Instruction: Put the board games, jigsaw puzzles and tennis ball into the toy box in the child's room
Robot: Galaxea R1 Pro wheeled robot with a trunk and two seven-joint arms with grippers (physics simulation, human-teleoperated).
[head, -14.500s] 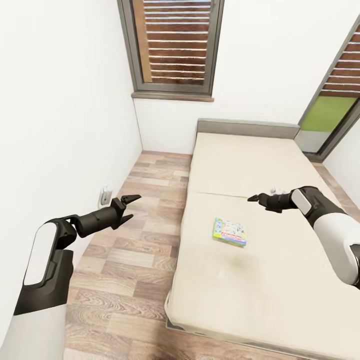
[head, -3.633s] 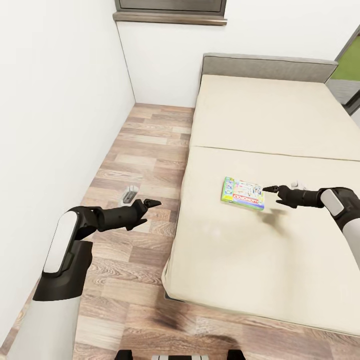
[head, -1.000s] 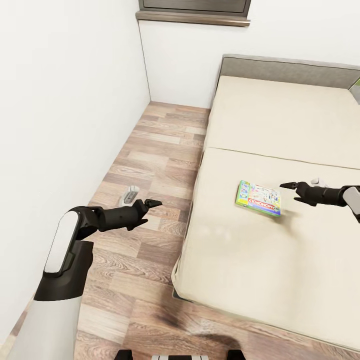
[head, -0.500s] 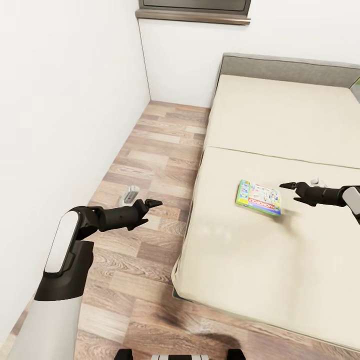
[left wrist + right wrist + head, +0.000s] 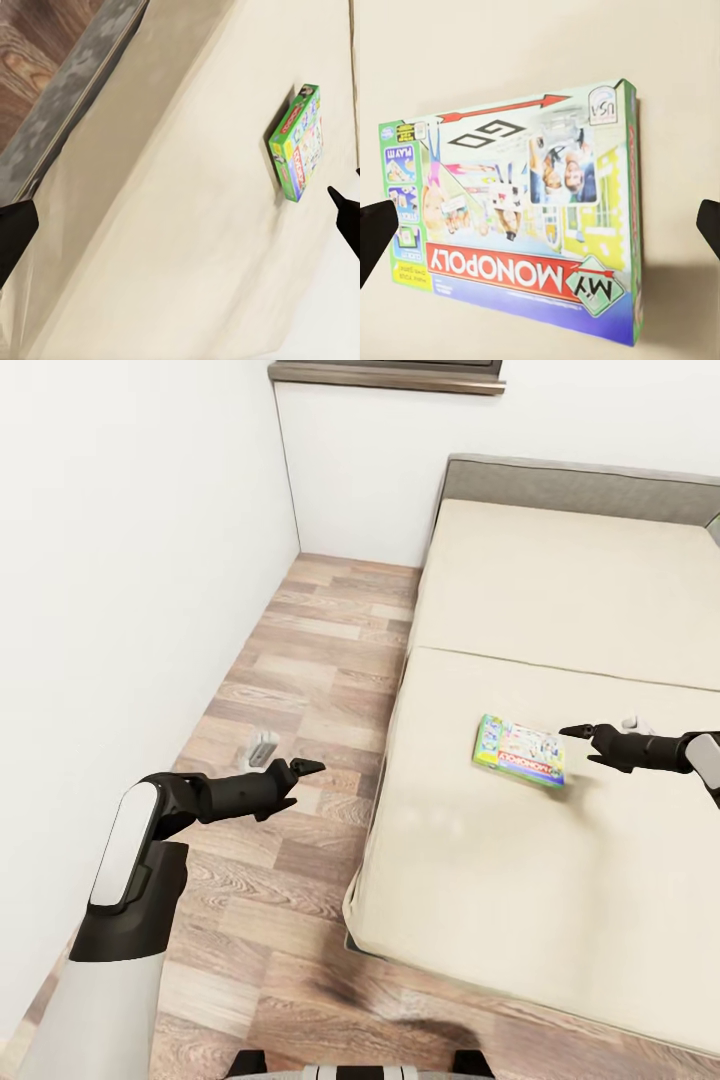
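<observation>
Monopoly box (image 5: 519, 750) lies flat on bed (image 5: 560, 860), w/ right gripper (image 5: 578, 734) at its 3 o'clock, fingers apart, not touching. Left gripper (image 5: 300, 770) spread over floor (image 5: 300, 690). Right forearm cut off by frame edge.

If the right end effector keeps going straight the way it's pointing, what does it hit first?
Most likely the Monopoly box: the right end effector points at it, open, with the box centred between its fingertips in the wrist view. How high it sits above the bed is unclear.
</observation>
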